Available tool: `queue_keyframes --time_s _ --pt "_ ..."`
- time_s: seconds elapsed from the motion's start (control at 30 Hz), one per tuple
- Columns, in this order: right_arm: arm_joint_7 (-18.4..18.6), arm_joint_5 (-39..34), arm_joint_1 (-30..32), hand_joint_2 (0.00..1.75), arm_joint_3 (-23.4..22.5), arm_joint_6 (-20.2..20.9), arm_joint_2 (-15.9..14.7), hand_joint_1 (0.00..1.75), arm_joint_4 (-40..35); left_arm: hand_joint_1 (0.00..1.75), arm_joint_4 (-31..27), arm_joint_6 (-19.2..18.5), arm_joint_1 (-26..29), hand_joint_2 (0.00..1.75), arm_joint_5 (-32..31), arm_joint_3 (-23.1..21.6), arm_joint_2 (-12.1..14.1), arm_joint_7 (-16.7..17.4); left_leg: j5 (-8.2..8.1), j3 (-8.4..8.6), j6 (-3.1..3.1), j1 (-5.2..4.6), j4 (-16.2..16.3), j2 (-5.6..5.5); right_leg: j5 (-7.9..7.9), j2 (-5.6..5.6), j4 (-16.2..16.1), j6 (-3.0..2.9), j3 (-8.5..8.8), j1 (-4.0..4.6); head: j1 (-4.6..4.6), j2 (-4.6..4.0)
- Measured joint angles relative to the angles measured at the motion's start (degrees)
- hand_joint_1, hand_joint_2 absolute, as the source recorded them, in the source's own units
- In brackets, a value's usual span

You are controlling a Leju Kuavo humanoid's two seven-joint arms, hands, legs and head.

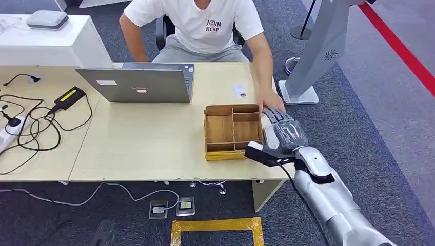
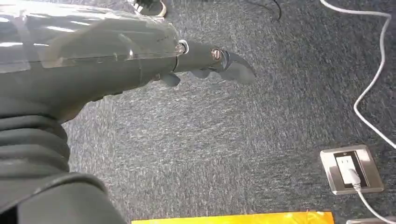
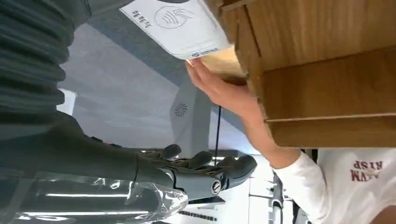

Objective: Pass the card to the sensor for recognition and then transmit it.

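Note:
In the right wrist view a white card [image 3: 177,23] with a contactless mark lies close under my right hand [image 3: 205,175], beside the wooden box [image 3: 322,70]. A person's fingers [image 3: 219,86] touch the table at the card's edge. My right hand's fingers are stretched out and hold nothing. In the head view the same hand [image 1: 283,130] hovers palm down at the table's right edge, next to the box [image 1: 232,131], its fingertips nearly meeting the person's hand [image 1: 272,105]. My left hand [image 2: 205,60] hangs over the carpet, empty.
A second small white card [image 1: 239,91] lies on the table [image 1: 149,138] behind the box. A laptop [image 1: 138,82], a black-and-yellow device [image 1: 69,97] and cables stand at the left. The person sits across the table. A grey stand [image 1: 318,51] rises at the right.

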Motion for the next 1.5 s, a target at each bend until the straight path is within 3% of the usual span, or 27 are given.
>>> queue_keyframes --time_s 0.23,0.8,1.0,1.17,1.5 --pt "-0.1 -0.9 -0.9 1.75 0.0 -0.1 0.5 0.0 4.1 0.0 0.0 0.1 -0.5 0.0 -0.2 0.0 0.0 0.4 -0.01 0.0 0.0 0.0 0.0 0.01 0.0 0.02 0.0 0.0 -0.02 -0.01 0.0 0.0" --pt "-0.3 -1.7 0.3 1.75 0.0 5.2 -1.6 0.0 5.9 0.0 0.0 0.0 -0.1 0.0 0.1 0.0 -0.3 0.3 -0.01 0.02 0.0 -0.02 0.0 0.05 0.0 0.04 0.0 0.0 -0.03 -0.01 0.0 0.0" --pt "-5.2 -6.2 1.1 1.75 0.0 11.2 -2.1 0.0 1.6 0.0 0.0 -0.5 -0.2 0.0 -0.2 0.0 -0.3 0.0 -0.01 0.02 0.0 -0.01 0.0 0.05 0.0 0.04 0.0 0.0 -0.03 0.0 0.0 0.0" --pt "-6.6 -9.5 1.7 1.75 0.0 15.6 -2.8 0.0 -4.6 0.0 0.0 -0.5 -0.2 0.0 -0.5 0.0 -0.3 -0.5 0.0 0.04 0.0 -0.01 0.0 0.06 0.0 0.07 0.0 0.0 -0.03 0.01 0.0 0.0" --pt "-6.6 -10.7 2.3 1.75 -0.2 16.7 -4.5 0.0 -12.7 0.0 0.0 -0.5 -0.2 0.0 -0.8 0.0 -0.3 -0.5 -0.01 0.03 0.0 -0.03 0.0 0.05 0.0 0.07 0.0 0.0 -0.02 -0.01 0.0 0.0"
